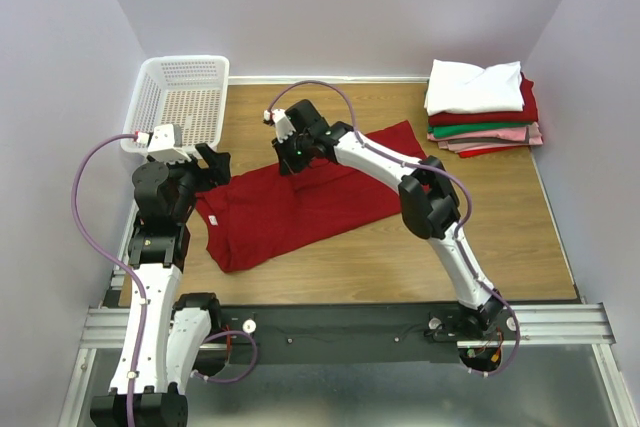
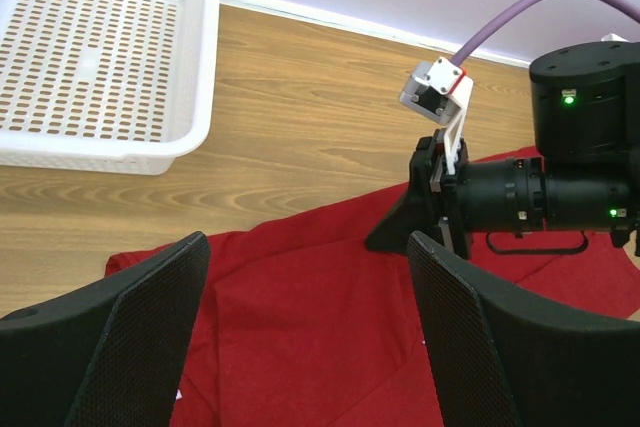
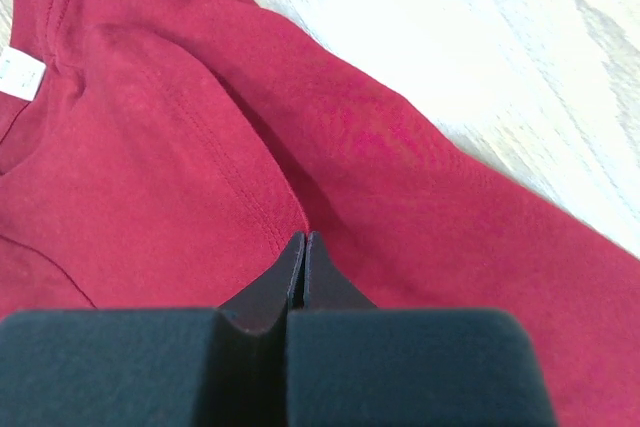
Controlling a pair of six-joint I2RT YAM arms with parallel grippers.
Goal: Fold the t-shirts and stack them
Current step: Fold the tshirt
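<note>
Fold step: sleeve pinch on the dark red t-shirt

Right end effector [image 3: 303, 265] is fully closed, pinching a thin layer of the dark red t-shirt [image 1: 300, 202] at the sleeve seam. Left end effector [image 2: 300, 337] hangs wide open over the shirt's left edge, holding nothing. The shirt lies flat at centre frame on the bench [image 1: 500, 237]; its long axis runs from lower left to upper right. Folded t-shirts [image 1: 482, 107] are stacked at upper right. Next move, as judged: lift and carry the pinched edge across the body.

We count one spread dark red t-shirt [image 1: 300, 202], one stack of folded shirts [image 1: 483, 107] (about five layers, exact count unclear), one white basket [image 1: 180, 102], and two grippers.
</note>
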